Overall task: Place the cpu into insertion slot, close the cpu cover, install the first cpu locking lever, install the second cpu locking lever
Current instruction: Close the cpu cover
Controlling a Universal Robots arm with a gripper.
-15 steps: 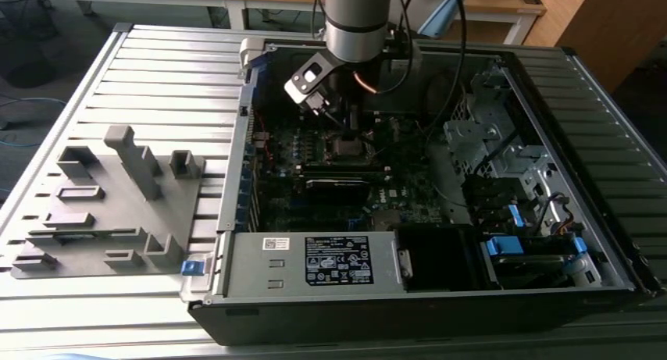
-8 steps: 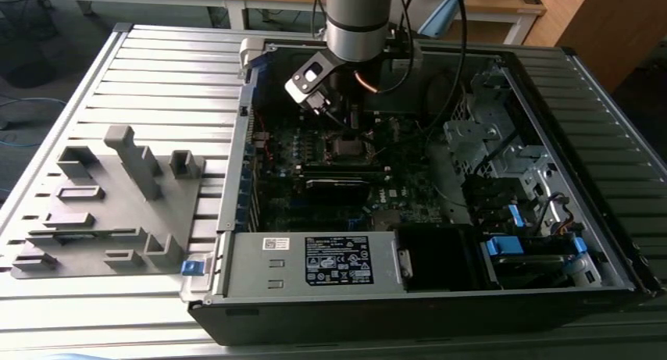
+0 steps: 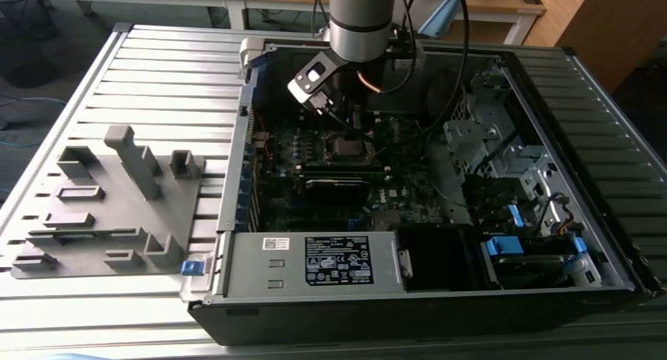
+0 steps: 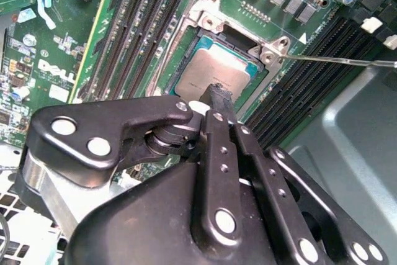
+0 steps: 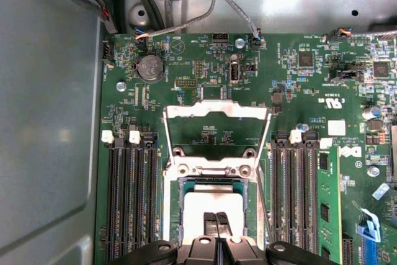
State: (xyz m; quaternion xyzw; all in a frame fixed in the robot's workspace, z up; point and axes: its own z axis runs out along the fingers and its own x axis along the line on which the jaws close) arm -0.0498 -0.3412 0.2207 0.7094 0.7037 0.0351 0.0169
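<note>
cpu in insertion slot, beneath hand

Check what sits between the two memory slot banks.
In the first wrist view: the slot with the cpu lying in it, and next to it the cover, swung open.

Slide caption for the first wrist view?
Shut gripper over the cpu lying in the insertion slot, cpu cover hinged open.

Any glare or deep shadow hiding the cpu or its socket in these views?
First wrist view: glare bleaches the cpu face almost white, and the open cpu cover gleams too. Second wrist view: the cpu face reads even grey, no glare, with the dark gripper over one edge. Exterior view: the insertion slot sits dim inside the shadowed case.
</note>
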